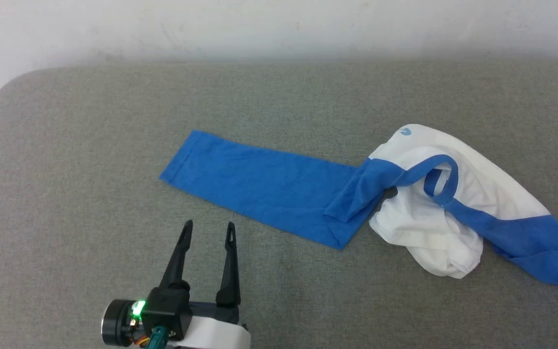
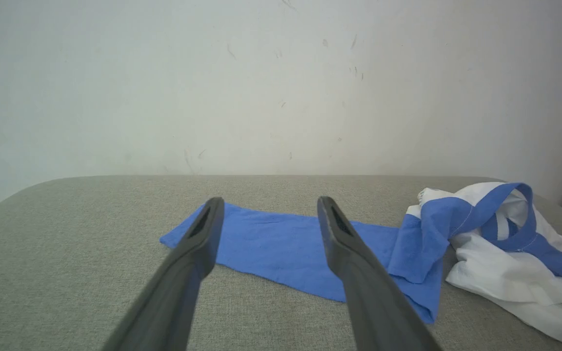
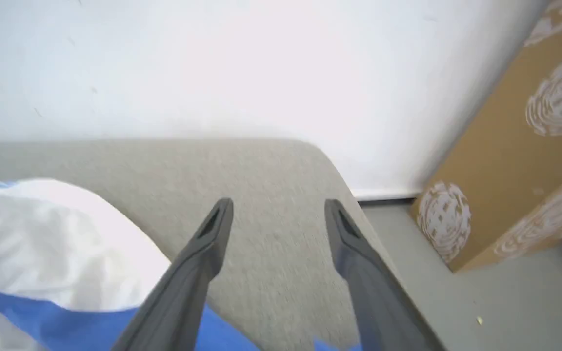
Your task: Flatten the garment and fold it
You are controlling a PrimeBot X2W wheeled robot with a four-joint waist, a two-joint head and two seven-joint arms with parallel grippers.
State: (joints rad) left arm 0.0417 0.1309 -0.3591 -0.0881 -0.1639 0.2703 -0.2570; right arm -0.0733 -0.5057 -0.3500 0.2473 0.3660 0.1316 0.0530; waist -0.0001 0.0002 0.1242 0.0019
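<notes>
Head view showed the shirt (image 1: 356, 198) bunched at right of frame, one sleeve (image 1: 259, 182) flat toward centre. Left gripper (image 1: 209, 224) and right gripper (image 3: 278, 204) gaped wide, empty. Flattening seemed unfinished; next, the crumpled body (image 1: 424, 228) would need grasping and spreading.

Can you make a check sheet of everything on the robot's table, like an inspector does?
Surface: grey fabric tabletop, rounded corners.
Job's things: garment, one blue sleeve laid flat, white body bunched up, not folded.
Clutter: nothing seen.
Grippers: left gripper open, empty, short of the sleeve; right gripper open, empty, near the garment's edge.
Cables: short wires at the left wrist.
Surroundings: white wall, brown patterned board, grey floor.
</notes>
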